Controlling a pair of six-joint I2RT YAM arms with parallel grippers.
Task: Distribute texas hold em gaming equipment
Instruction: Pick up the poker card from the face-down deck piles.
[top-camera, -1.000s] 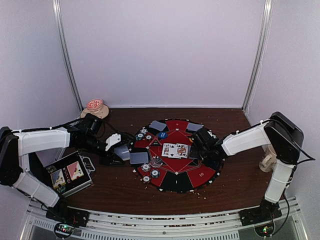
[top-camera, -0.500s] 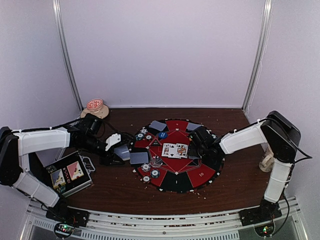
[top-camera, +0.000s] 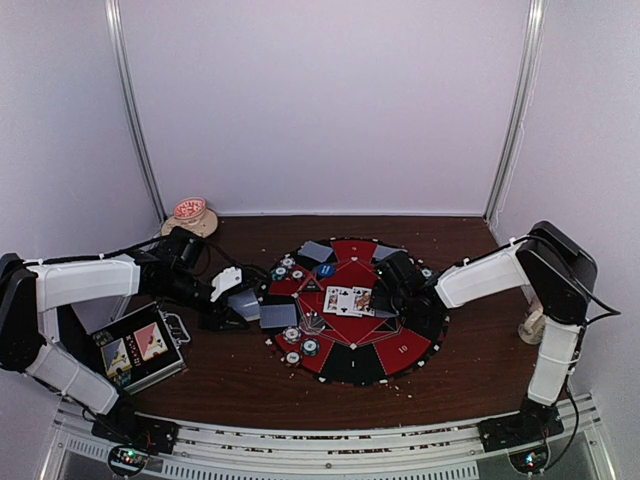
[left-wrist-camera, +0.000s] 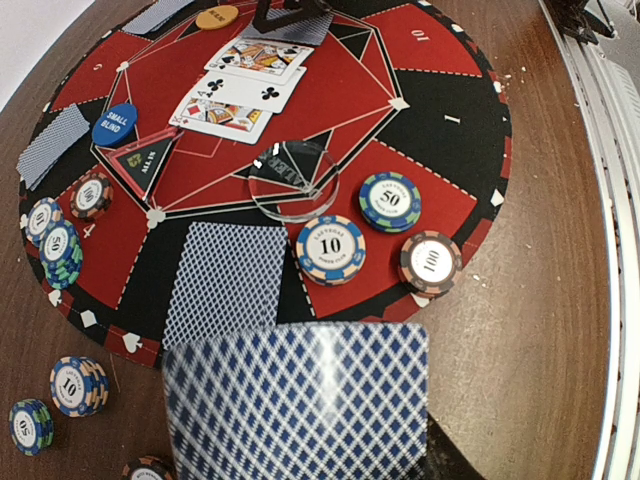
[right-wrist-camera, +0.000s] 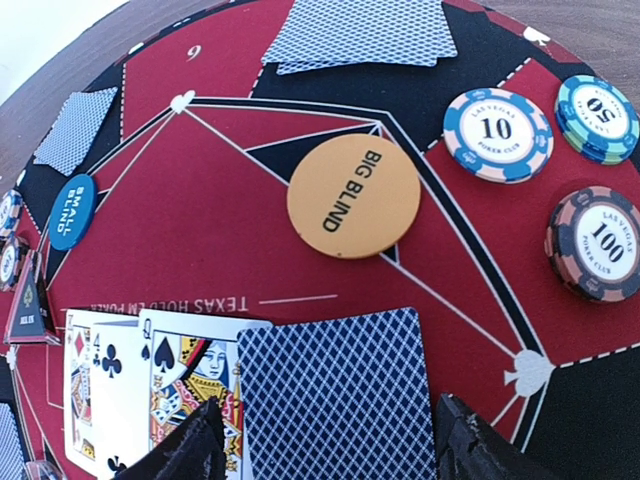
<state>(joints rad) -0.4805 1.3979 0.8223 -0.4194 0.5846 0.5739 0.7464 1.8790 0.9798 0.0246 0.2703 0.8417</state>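
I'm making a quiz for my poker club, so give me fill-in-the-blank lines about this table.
The orange button reads BIG ____. The blue button reads ____ BLIND. The left pincer holds a deck of playing cards face ____. The brown-rimmed chip shows the number ____.
Missing words: BLIND; SMALL; down; 100.

Soft, even light; top view slightly grainy.
In the left wrist view the near deck (left-wrist-camera: 295, 400) is out of focus and glare streaks the clear disc (left-wrist-camera: 293, 180).
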